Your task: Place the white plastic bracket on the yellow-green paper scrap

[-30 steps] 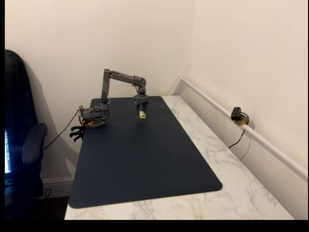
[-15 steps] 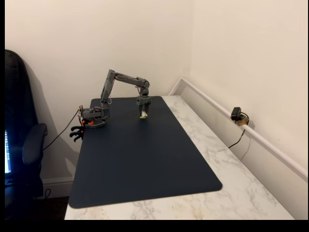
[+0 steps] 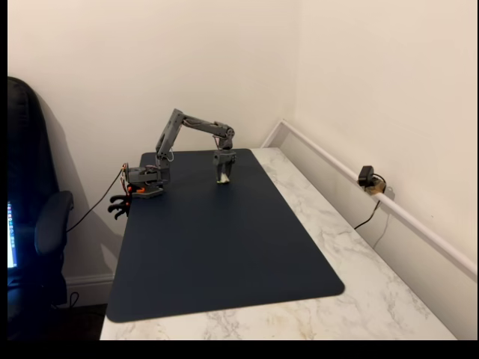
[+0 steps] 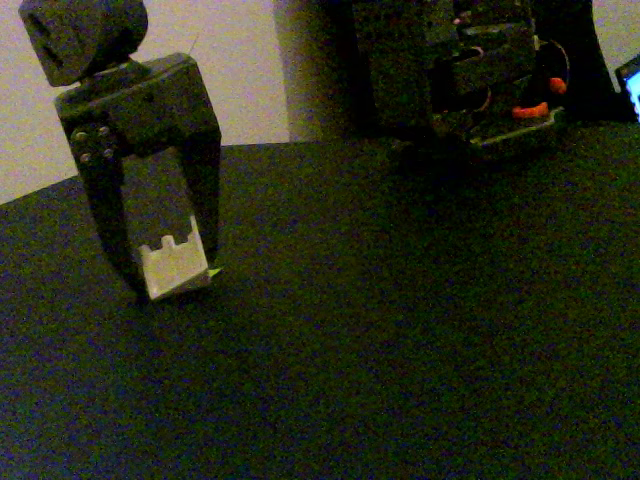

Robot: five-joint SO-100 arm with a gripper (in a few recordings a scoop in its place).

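Pointing straight down at the far end of the dark mat (image 3: 224,247), the gripper (image 4: 160,270) has its fingers closed on the white plastic bracket (image 4: 173,268), low over the mat. The yellow-green paper scrap (image 4: 214,271) peeks out at the bracket's right edge, touching it.

High view: stands off the near end of the table (image 3: 359,299), looks down and far along the mat (image 3: 217,247) to the corner; distant.
Low view: at mat (image 4: 400,350) level, close, facing the arm's base (image 4: 480,70).
Shared: gripper (image 3: 223,176) (image 4: 160,265), base (image 3: 146,182), far mat.
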